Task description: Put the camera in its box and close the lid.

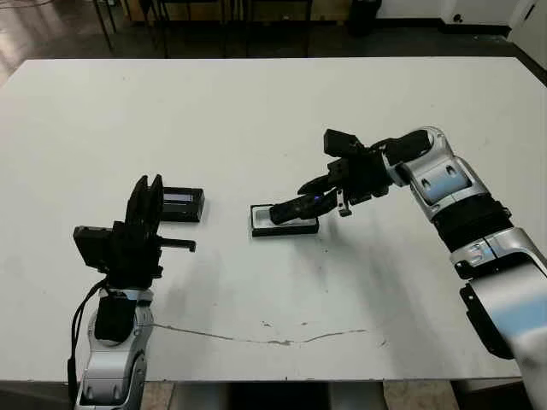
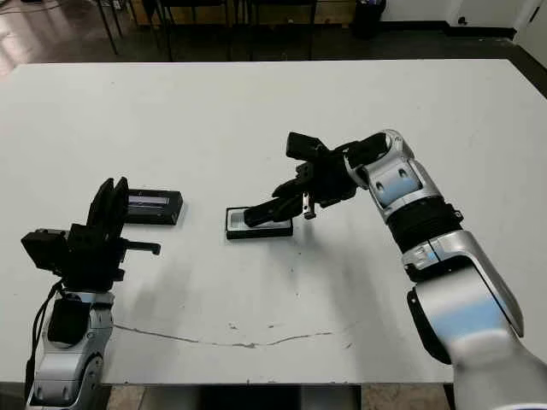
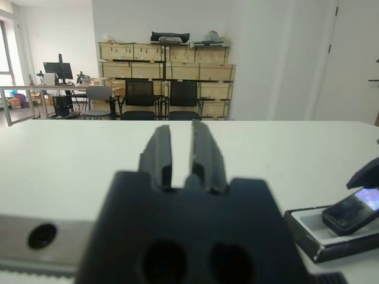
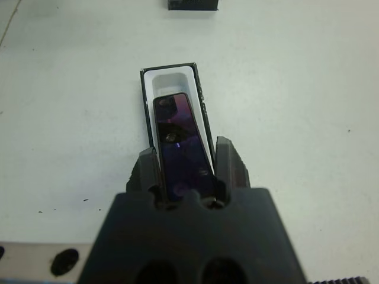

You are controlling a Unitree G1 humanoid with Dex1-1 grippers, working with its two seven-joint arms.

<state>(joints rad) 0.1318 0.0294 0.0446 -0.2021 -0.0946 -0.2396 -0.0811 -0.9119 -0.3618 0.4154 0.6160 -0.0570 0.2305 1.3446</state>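
Observation:
My right gripper (image 4: 186, 158) is shut on the camera (image 4: 177, 136), a slim black bar with a glossy purple face. The camera (image 1: 295, 207) is tilted, its free end dipping into the white lining of the box (image 1: 260, 222); the box (image 4: 144, 100) lies just ahead of the fingers. The left wrist view shows the same: the camera (image 3: 349, 213) leaning over the box (image 3: 308, 234). Left of the box, the lid (image 1: 182, 203) lies flat on the table with its pale strip up. My left gripper (image 1: 146, 183) stands near the lid, raised off the table, shut and holding nothing.
The white table (image 1: 256, 120) stretches wide behind the objects. A thin dark crack line (image 1: 256, 338) runs near the front edge. Chair legs (image 1: 162, 17) stand beyond the far edge.

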